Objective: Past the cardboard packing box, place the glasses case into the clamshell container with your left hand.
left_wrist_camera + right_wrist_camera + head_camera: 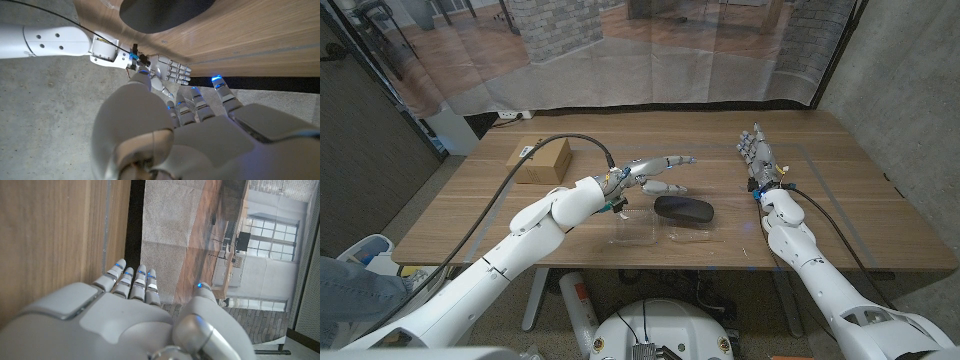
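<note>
The dark case (683,209) is seen lying on the bench (860,215), its long axis running left to right, slightly angled. It is placed just right of the clear clamshell (635,228), touching or overlapping its right edge; whether it sits inside cannot be told, and nothing else is seen in the clamshell. The cardboard box (543,160) is set well back to the left. The left hand (655,172) is held above the case, fingers stretched apart, nothing in them. The right hand (757,157) is held above the bench at the right, fingers straight, holding nothing. In the left wrist view, the case (162,12) is shown as a dark oval, and the right hand (170,72) beyond.
</note>
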